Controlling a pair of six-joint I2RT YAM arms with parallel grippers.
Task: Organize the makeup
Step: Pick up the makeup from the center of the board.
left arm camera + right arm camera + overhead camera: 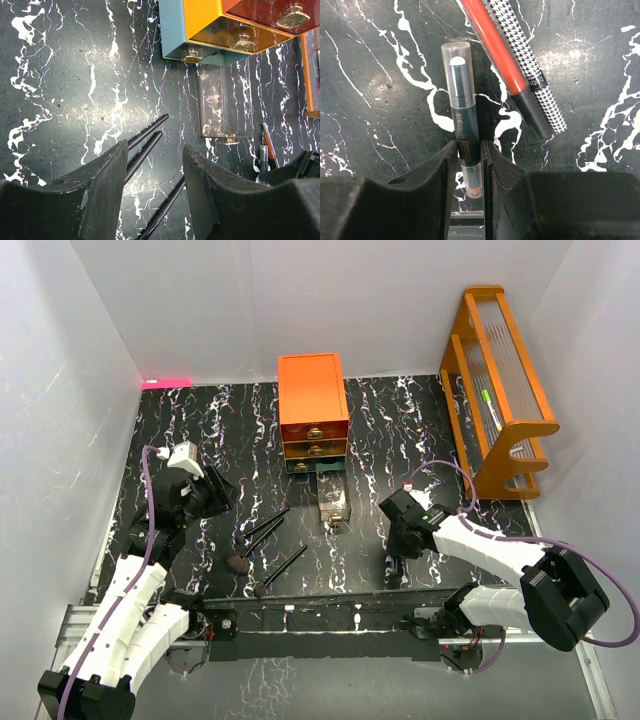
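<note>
Three long black brushes (pixel 268 528) with brown heads (pixel 238 563) lie on the black marbled table, left of centre. My left gripper (pixel 225 498) is open and empty, just left of them. In the left wrist view (pixel 155 150) the brush handles (pixel 147 136) run between and under its spread fingers. My right gripper (pixel 398 552) is right of centre. In the right wrist view (pixel 469 150) it is shut on a dark teal tube with clear ends (pixel 464 115), low at the table. A red tube and a houndstooth tube (pixel 520 65) lie just beside it.
The orange drawer chest (pixel 313 400) stands at the back centre. Its clear bottom drawer (pixel 333 497) is pulled out toward me and also shows in the left wrist view (pixel 217 107). The orange wooden rack (pixel 500 390) stands at the back right. White walls enclose the table.
</note>
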